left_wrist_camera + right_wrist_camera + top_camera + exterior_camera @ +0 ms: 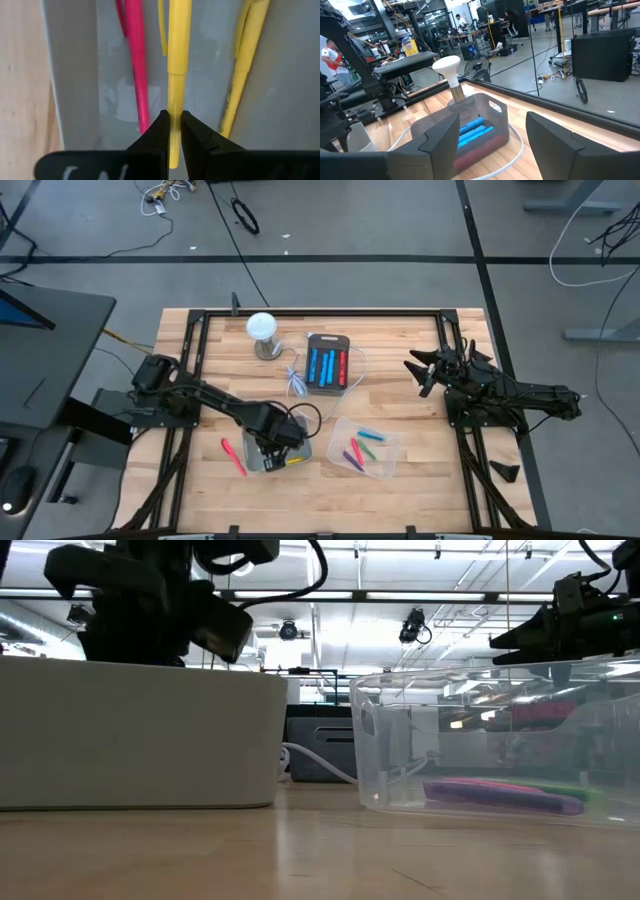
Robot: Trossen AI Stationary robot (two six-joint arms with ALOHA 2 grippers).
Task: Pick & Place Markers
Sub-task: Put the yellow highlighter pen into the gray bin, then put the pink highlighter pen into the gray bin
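In the left wrist view a yellow marker [179,45] runs level along a grey tray [295,75], beside a pink marker [136,60] and another yellow marker [245,65] that lie on the tray's floor. My left gripper [173,116] points down into this tray [258,463] and is shut on the middle yellow marker. My right gripper [425,370] hangs open and level at the table's right, holding nothing. A clear box [362,448] holds several markers, among them a purple one [500,795]. A pink marker [233,456] lies on the table. My left gripper pinches the yellow marker's barrel [173,97] between its two fingertips, near one end, just past the seam. The fingers come from above, point down and lie across the marker. The marker stays level along the tray; whether it rests on the floor I cannot tell.
A dark tray [327,366] with blue and red markers stands at the far middle, next to a white knob-topped stand [263,332] and a white coiled cable [295,383]. A black frame [320,311] borders the wooden table.
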